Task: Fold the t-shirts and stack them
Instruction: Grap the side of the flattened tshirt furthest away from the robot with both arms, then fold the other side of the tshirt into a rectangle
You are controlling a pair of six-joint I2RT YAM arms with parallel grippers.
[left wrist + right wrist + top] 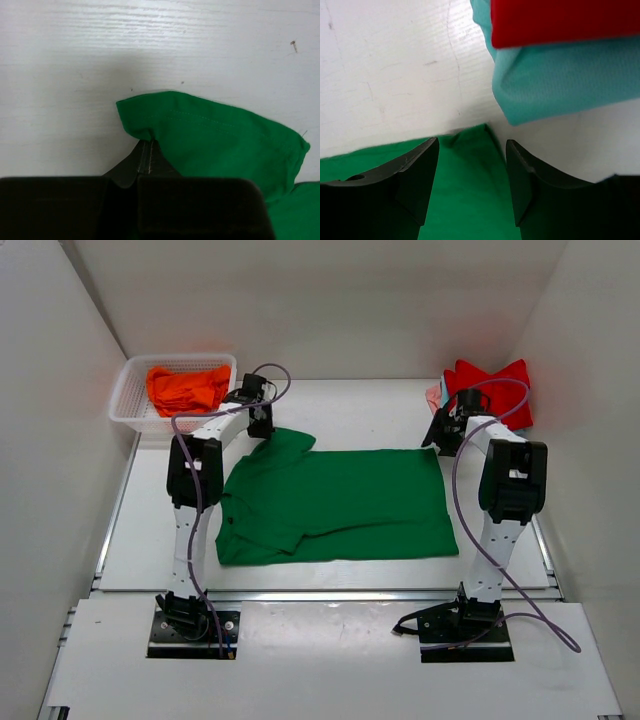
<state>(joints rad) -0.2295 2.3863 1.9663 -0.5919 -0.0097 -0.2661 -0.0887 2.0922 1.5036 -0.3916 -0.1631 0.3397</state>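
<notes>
The green t-shirt (340, 502) lies spread flat on the table (360, 405) between the two arms, with its sleeves toward the left arm and its bottom hem toward the right. The left gripper (145, 155) is down at the far sleeve, jaws pressed together on the stitched edge with a small fold of green cloth pinched between them. The right gripper (472, 150) sits low over the far hem corner with its jaws apart, one on each side of the corner, and holds nothing. I cannot tell whether its tips touch the cloth.

Just beyond that corner is the finished stack, a red t-shirt (560, 20) on top of a light blue t-shirt (560, 85) whose edge comes close to the green corner. At the far left an orange t-shirt (187, 388) waits in a white basket (122, 400).

To my eye this is the start of the first fold: the far edge is being taken at both ends, and only the left end is secured. The next move calls for the right jaws to close on the green corner alone, without catching the blue cloth beside it. After that, both arms would need to lift together and bring the far edge toward the near one. They should move evenly so the shirt does not skew or drag.
</notes>
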